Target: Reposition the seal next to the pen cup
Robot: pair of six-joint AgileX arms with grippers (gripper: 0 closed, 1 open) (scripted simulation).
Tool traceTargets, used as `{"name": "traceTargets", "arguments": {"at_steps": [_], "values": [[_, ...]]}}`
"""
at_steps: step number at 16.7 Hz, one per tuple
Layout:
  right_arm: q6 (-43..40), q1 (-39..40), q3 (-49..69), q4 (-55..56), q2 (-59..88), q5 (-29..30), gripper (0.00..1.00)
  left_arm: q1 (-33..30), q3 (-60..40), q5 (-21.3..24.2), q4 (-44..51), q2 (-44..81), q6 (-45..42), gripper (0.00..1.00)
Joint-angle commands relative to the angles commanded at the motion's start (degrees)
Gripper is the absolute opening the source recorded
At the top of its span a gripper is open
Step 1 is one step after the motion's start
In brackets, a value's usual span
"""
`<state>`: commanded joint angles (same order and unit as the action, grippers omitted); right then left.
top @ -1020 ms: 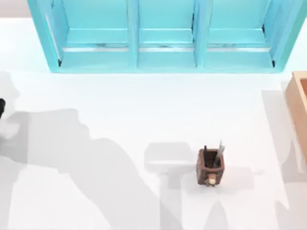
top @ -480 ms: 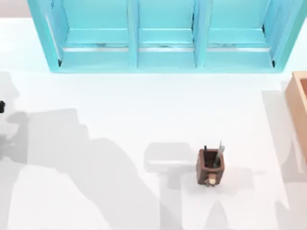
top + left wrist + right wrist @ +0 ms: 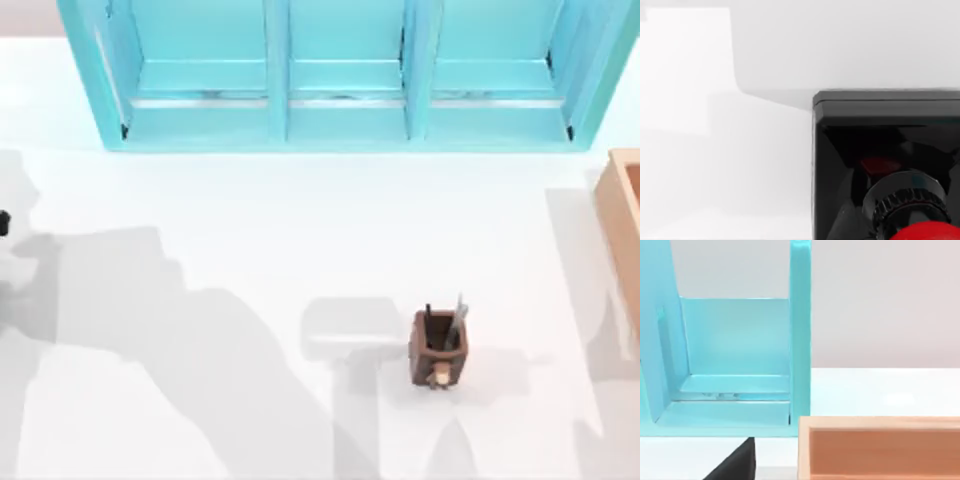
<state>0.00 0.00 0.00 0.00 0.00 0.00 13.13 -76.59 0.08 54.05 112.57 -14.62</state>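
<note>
Seal [image 3: 900,200] sits immediately under the left arm's jaws, grip state indeterminate; pen cup [image 3: 438,348] lies far rightward.

Left arm [image 3: 3,222]: a small black sliver at the top view's left edge. It is dark, matte and roughly squarish in outline, and too small to tell any detail. Right arm [image 3: 735,464]: in the right wrist view, a matte black wedge with one straight slanted edge narrowing upward, uniform dark tone and a plain flat surface. Cannot tell which part of the arm it is.
</note>
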Motion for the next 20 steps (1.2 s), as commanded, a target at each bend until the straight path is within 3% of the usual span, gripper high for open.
{"name": "traceTargets", "arguments": {"at_steps": [5,15,20], "values": [[0.0,0.0,0.0,0.0,0.0,0.0,1.0,-2.1,-2.24,0.01,2.26,-0.12,1.77,0.0],[0.0,0.0,0.0,0.0,0.0,0.0,1.0,-22.03,-23.72,-0.04,29.29,-5.25,21.91,0.0],[0.0,0.0,0.0,0.0,0.0,0.0,1.0,-22.77,-24.49,0.01,30.14,-5.49,22.77,0.0]]}}
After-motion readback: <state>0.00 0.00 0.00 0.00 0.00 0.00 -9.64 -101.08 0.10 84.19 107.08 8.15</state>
